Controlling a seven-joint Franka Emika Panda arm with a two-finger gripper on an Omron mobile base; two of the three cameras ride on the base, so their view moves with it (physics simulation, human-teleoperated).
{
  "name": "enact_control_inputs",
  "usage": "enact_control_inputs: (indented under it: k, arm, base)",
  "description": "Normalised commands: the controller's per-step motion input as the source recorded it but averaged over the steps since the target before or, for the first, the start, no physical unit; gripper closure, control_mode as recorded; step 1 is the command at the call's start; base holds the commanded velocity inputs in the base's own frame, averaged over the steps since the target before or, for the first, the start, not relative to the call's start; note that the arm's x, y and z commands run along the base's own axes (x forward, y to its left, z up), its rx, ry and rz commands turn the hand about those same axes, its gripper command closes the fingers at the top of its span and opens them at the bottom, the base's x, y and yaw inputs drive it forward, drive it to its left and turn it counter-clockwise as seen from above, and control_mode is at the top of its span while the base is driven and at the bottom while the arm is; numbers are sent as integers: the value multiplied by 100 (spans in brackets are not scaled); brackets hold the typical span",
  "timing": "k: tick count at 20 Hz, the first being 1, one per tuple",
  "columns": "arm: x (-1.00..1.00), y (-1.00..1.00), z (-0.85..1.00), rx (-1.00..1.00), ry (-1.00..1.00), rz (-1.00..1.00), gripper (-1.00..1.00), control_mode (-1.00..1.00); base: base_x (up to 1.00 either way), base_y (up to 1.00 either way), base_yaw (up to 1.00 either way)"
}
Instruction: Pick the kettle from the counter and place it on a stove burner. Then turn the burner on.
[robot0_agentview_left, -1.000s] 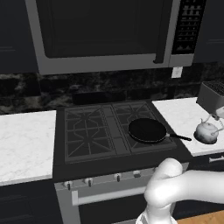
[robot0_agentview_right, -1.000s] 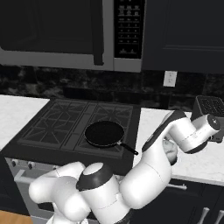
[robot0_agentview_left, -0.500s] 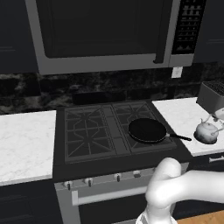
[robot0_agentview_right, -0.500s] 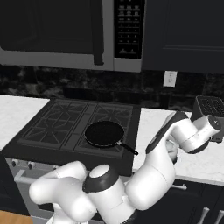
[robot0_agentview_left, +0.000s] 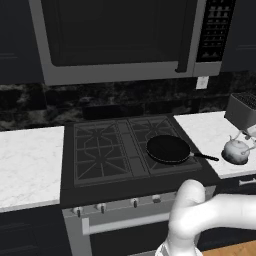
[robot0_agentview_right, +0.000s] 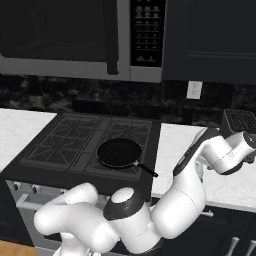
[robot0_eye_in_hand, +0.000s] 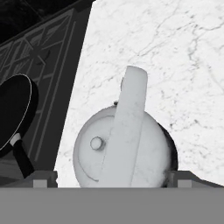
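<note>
At the bottom of the hand view the gripper (robot0_eye_in_hand: 112, 183) hangs spread wide and empty, one tip either side of the kettle (robot0_eye_in_hand: 124, 148) just beneath. The kettle sits on the white counter (robot0_eye_in_hand: 175, 57), lower centre of that frame, its pale handle (robot0_eye_in_hand: 127, 129) arching over the lid. It looks rigid, smooth and rounded — likely slippery on the body — so the flat handle is probably the surest hold. Further off, at left, the frying pan (robot0_eye_in_hand: 15, 113) rests on the stove burner (robot0_agentview_left: 167, 132).

Silvery-grey kettle (robot0_eye_in_hand: 124, 148), grey-veined white counter (robot0_eye_in_hand: 175, 57)
</note>
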Motion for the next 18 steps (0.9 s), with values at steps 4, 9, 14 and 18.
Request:
enact_control_inputs:
  k: [4, 9, 14, 18]
  arm:
    - [3, -6, -9, 0, 0, 7, -100, -100]
    - [0, 1, -2, 0, 0, 2, -100, -100]
    - [0, 1, 0, 0, 0, 0, -100, -100]
    - [0, 13, -3, -2, 0, 0, -100, -100]
  base:
    - [0, 0, 0]
    - [0, 0, 0]
    - [0, 0, 0]
    - [0, 0, 0]
